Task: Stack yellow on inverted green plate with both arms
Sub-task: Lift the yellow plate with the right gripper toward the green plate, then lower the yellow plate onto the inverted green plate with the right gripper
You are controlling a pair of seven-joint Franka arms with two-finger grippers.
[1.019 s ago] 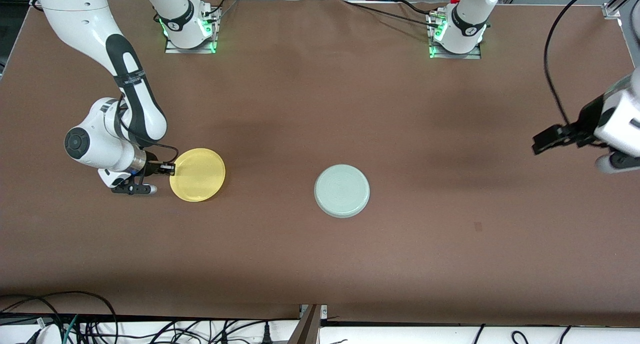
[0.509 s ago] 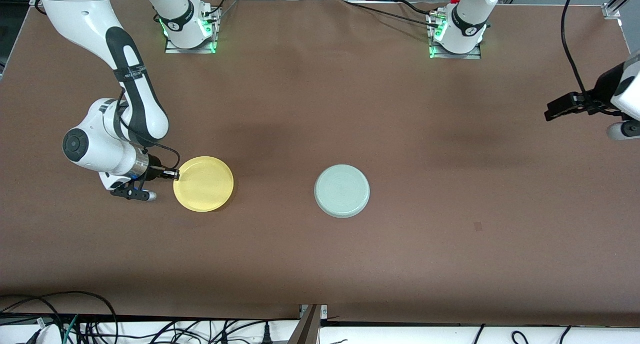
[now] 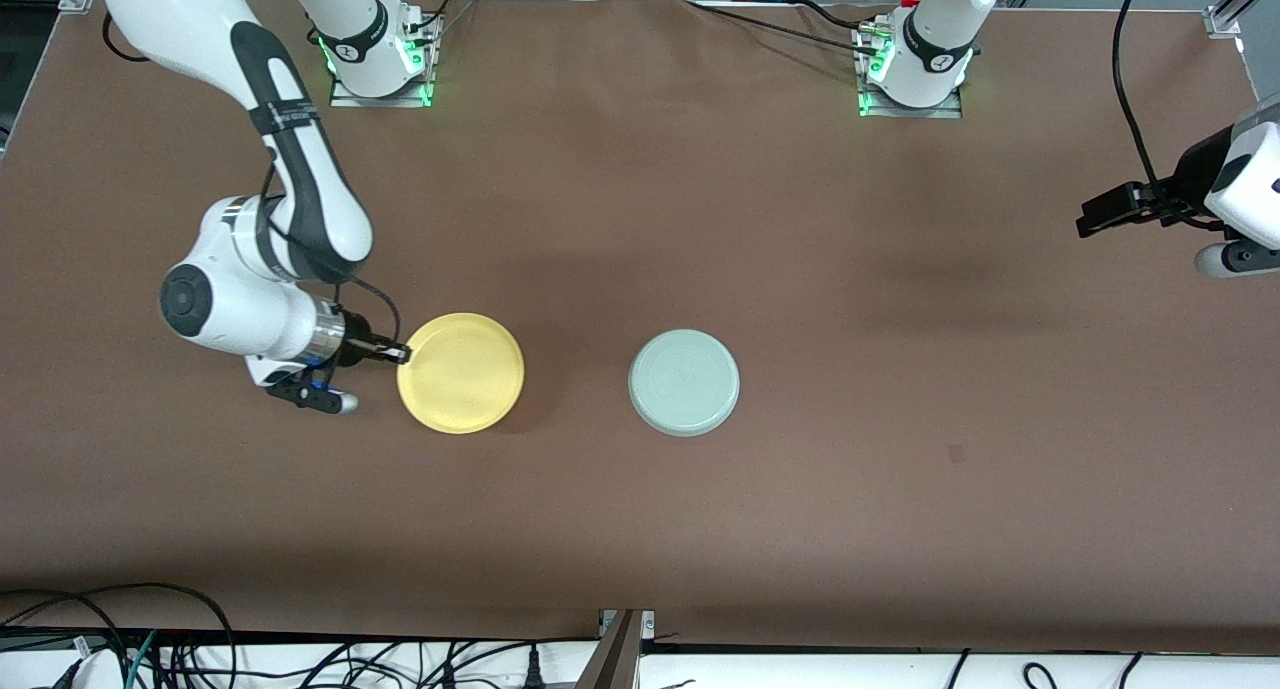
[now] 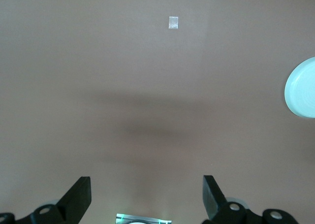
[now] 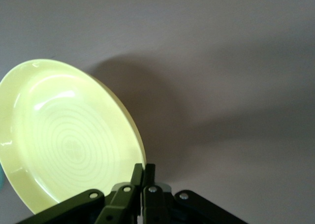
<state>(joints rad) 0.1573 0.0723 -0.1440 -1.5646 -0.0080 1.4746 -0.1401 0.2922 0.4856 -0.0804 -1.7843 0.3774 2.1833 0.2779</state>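
Presently the right gripper [image 3: 398, 353] is clamping the yellow plate [image 3: 461, 373] by its rim, holding it above the table [image 3: 640, 529] beside the inverted green plate [image 3: 684, 382]. Left gripper [image 3: 1090, 216], fingers apart, is waiting over the left arm's end.

two plates on the table [image 3: 900, 469]. the green plate [image 3: 684, 382] lies upside down near the middle of the table. the yellow plate [image 3: 461, 372] is beside it, toward the right arm's end and apart from it, lifted off the table and pinched at its rim by the right gripper [image 3: 398, 353], which is at the plate's edge toward the right arm's end. the left gripper [image 3: 1100, 212], fingers spread, hangs over bare table at the left arm's end, well apart from both plates.
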